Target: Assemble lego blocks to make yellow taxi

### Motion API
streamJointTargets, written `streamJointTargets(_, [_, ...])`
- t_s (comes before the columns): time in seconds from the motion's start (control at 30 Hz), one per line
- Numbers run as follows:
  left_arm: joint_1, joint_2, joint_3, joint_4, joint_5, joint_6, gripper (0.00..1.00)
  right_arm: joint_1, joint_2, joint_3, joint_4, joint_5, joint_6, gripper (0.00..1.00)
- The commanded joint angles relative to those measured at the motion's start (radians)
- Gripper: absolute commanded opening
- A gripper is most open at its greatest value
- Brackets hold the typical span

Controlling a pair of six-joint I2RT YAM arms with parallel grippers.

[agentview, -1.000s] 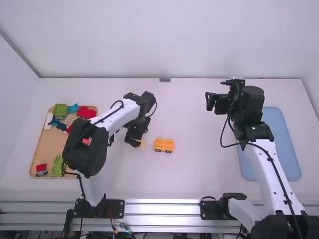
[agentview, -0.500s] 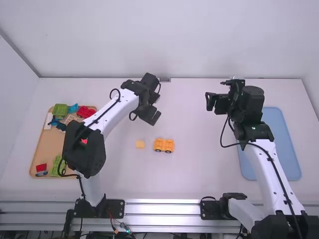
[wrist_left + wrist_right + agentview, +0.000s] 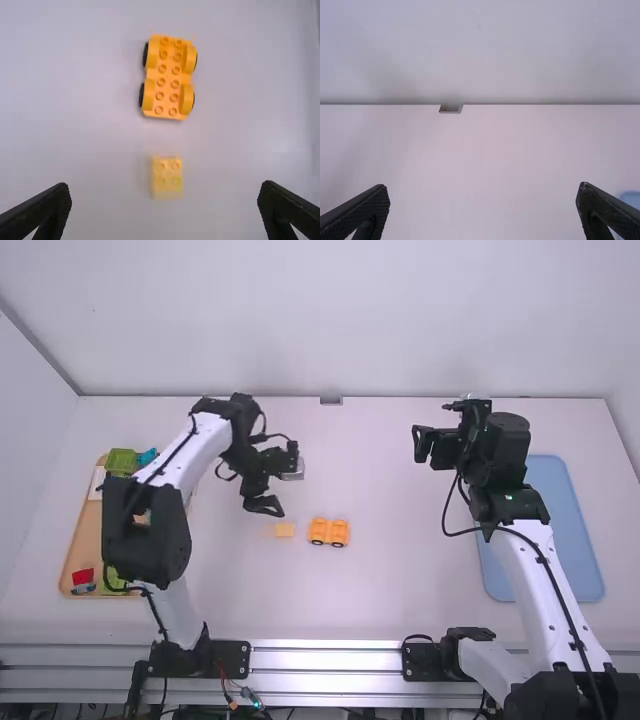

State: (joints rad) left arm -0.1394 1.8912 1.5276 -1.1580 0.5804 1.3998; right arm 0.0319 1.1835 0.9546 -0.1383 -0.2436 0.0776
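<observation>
1. Across toward the left side of the table, the left arm (image 3: 150,520) has swung since half a second ago, and its gripper (image 3: 284,485) has risen and turned. The right arm (image 3: 548,580) looks just as it did.
2. From where I stand, the left gripper has its two fingers spread wide, with nothing between them. It hangs above the table, a little beyond the yellow block as seen from the arms' bases.
3. That small yellow block (image 3: 284,530) lies on the white table (image 3: 400,590), studs up, two rows by two.
4. Just to its right sits the orange car base (image 3: 329,531), black wheels along both sides and studs facing up. Block and base are near each other but not touching.
5. Over on the right, the right gripper (image 3: 424,445) is held up, released too, its fingers well apart and gripping nothing.
6. At the left lies a wooden tray (image 3: 72,560) with coloured pieces, among them a green block (image 3: 122,461) and a red block (image 3: 83,577).
7. Beside the right arm, a blue tray (image 3: 590,550) rests on the tabletop.
</observation>
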Motion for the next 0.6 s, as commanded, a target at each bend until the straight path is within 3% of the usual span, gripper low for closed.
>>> streamJointTargets(0.0, [0.088,-0.022,-0.112,0.044,0.312,0.256,0.99,0.001,0.006,0.039,-0.002,0.0,0.002,0.98])
streamJointTargets(0.23, [0.233,-0.022,-0.451,0.357,0.546,0.375,0.99,0.002,0.006,0.039,-0.023,-0.041,-0.016,0.98])
streamJointTargets(0.37, [0.263,-0.022,-0.599,0.547,0.565,0.295,0.99,0.002,0.008,0.037,-0.054,-0.211,-0.159,0.98])
streamJointTargets(0.57, [0.251,-0.006,-0.76,0.968,0.56,0.018,0.99,0.017,0.008,-0.041,-0.061,-0.568,-0.504,0.98])
